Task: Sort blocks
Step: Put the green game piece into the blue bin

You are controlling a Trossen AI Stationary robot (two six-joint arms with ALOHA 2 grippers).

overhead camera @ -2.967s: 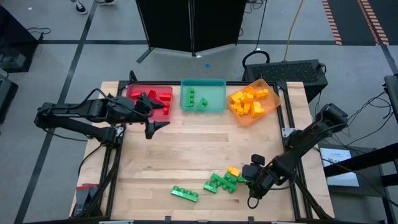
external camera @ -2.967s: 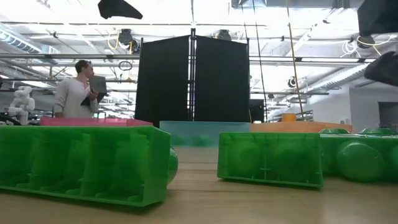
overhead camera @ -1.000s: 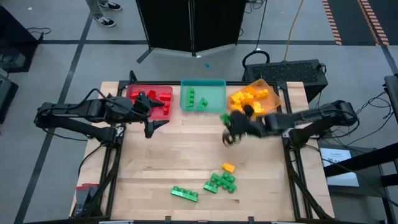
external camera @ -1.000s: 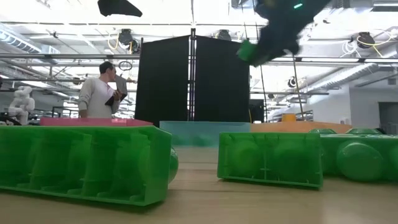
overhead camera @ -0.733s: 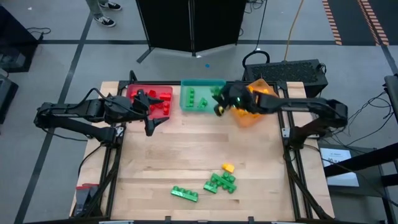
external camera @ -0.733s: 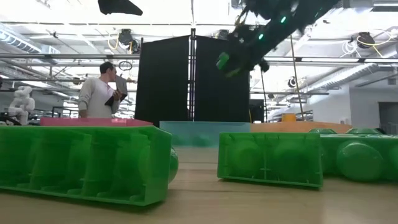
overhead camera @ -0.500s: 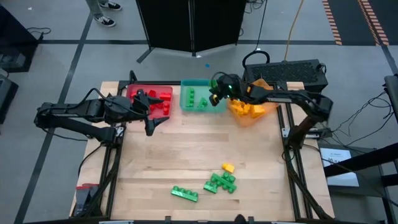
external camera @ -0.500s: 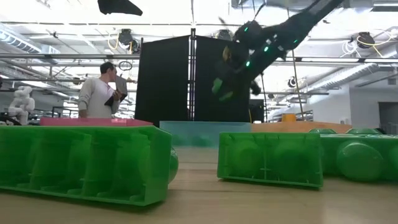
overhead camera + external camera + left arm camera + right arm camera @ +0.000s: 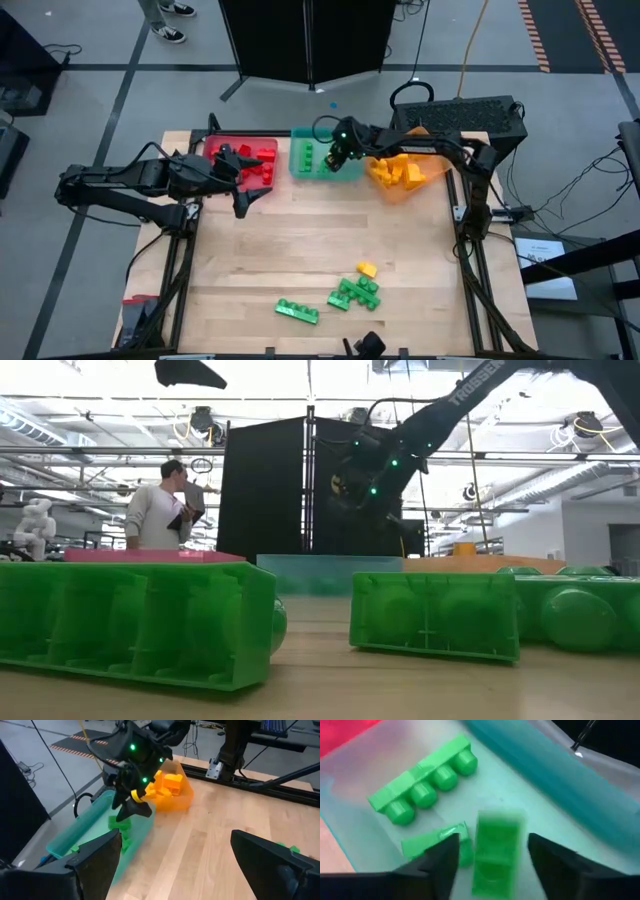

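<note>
My right gripper (image 9: 338, 152) hangs open over the teal tray (image 9: 325, 131). A green block (image 9: 497, 852) shows blurred and loose between and below its fingers; in the left wrist view this block (image 9: 119, 823) is under the fingertips, inside the tray. Other green blocks (image 9: 425, 782) lie on the tray floor. Red blocks fill the red tray (image 9: 225, 142), yellow ones the orange tray (image 9: 440, 165). Several green blocks (image 9: 352, 293) and a yellow one (image 9: 367, 269) rest on the table near its near edge. My left gripper (image 9: 252, 198) waits open beside the red tray.
The three trays stand in a row along the table's far edge. The bare wooden tabletop (image 9: 300, 240) spreads between them and the loose blocks. A dark stand (image 9: 455, 115) sits behind the orange tray. A person (image 9: 160, 505) stands in the room beyond the table.
My right gripper has swung from the table's middle right toward the far edge and left, sinking over the teal tray with a green block at its fingertips. That block now lies loose below the fingers, let go.
</note>
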